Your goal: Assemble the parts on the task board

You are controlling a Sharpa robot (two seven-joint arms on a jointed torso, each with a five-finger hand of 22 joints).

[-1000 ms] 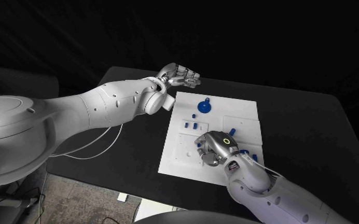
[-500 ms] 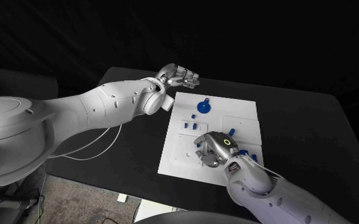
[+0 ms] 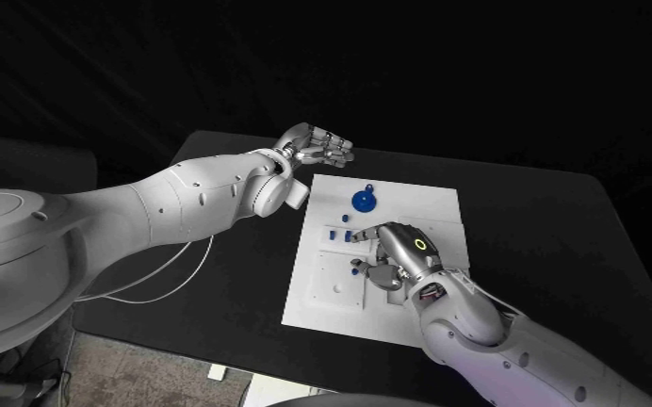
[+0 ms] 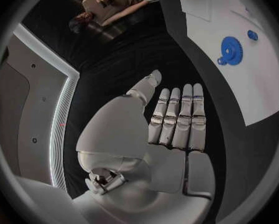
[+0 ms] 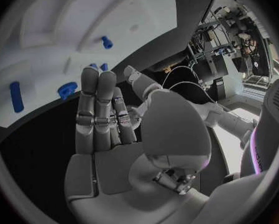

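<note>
The white task board [image 3: 432,202] lies in the middle of the black table. A blue gear [image 3: 363,200] sits on its far part, with a small blue part [image 3: 369,186] just beyond it. Two small blue parts [image 3: 332,234] stand near the board's left edge. My right hand [image 3: 396,251] hovers over the middle of the board, fingers stretched out, holding nothing. The right wrist view shows the fingers [image 5: 97,104] straight, with several blue parts [image 5: 67,89] on the board beyond them. My left hand [image 3: 316,148] hangs beyond the board's far left corner, palm flat and empty, and the gear [image 4: 231,50] lies off to its side.
The black table [image 3: 544,228] stretches to the right of the board and ends at a far edge behind my left hand. A white cable [image 3: 163,278] loops under my left arm, over the table's left side.
My right hand has moved from the near part of the board toward its middle and stretched its fingers out. The view has shifted slightly. My left hand has stayed about where it was.
</note>
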